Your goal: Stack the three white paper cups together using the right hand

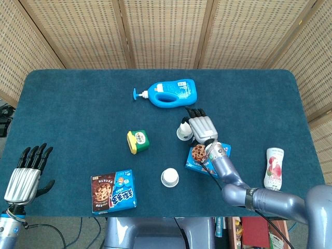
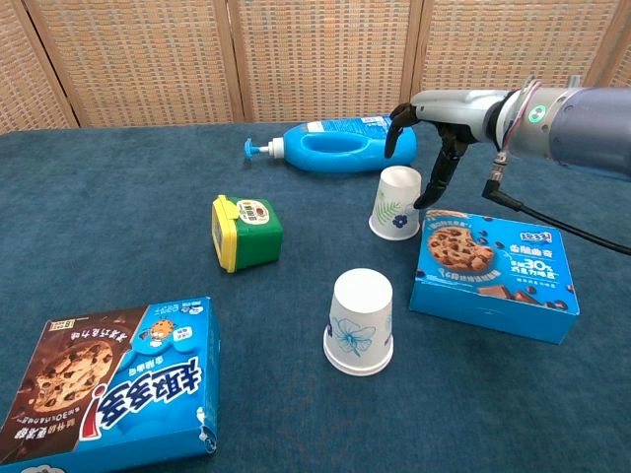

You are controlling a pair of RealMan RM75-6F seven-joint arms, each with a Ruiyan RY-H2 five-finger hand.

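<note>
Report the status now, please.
Right hand open above far cup, no grip. Left hand open, idle. Near cup untouched. Cookie box close beside far cup.

Screened lab table (image 1: 78, 98), blue cloth
</note>
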